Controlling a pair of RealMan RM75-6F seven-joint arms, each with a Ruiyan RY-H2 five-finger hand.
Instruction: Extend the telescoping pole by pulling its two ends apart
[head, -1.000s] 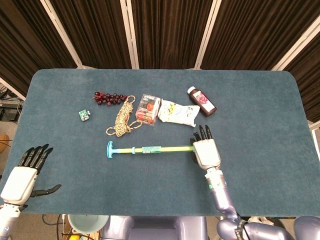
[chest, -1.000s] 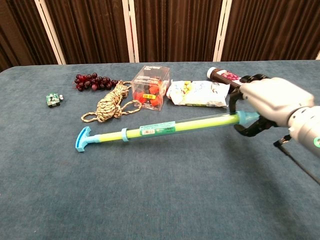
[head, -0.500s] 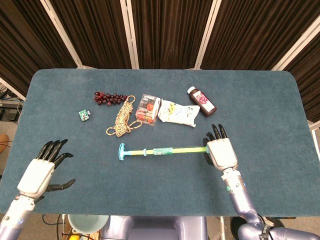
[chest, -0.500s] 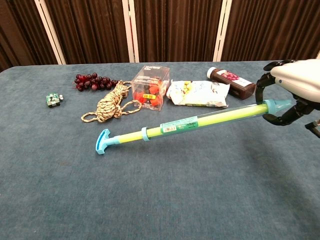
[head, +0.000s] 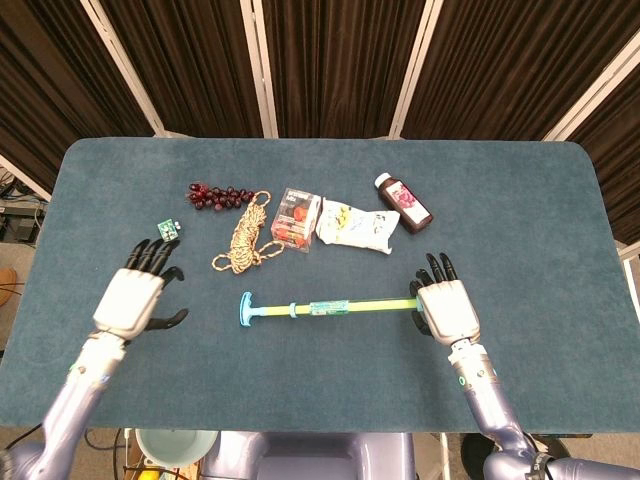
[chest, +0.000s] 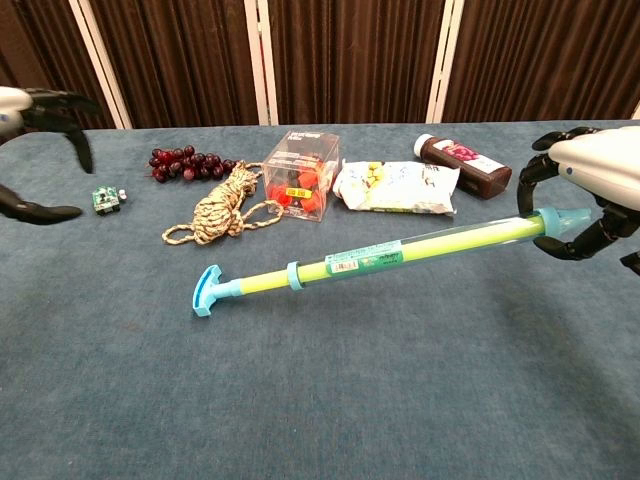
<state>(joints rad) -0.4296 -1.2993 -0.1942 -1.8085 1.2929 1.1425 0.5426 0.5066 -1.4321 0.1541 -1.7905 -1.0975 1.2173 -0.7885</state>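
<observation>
While the right hand (head: 446, 310) grips the pale blue end of the pole (head: 330, 306), its fingers (chest: 528, 180) curl round the tube from above and below, and that end rides clear of the worktop (head: 540, 240) in the chest view. From there the pole slopes down leftward to its blue T-shaped handle (chest: 207, 290), which sits low at the worktop; whether it touches the cloth I cannot tell. A blue collar (chest: 294, 276) rings the yellow-green shaft near the handle, with a printed label just right of it.

Well to the left, the left hand (head: 132, 297) hovers empty, fingers (head: 152, 256) spread wide and thumb out, apart from the handle.

Behind the pole, from left to right, lie a small green chip (head: 167, 231), a bunch of dark grapes (head: 216, 195), a coil of rope (head: 247, 242), a clear box (head: 295, 217) holding red items, a white pouch (head: 356, 227) and a dark bottle (head: 404, 202) on its side. The box and pouch lie just beside each other.
</observation>
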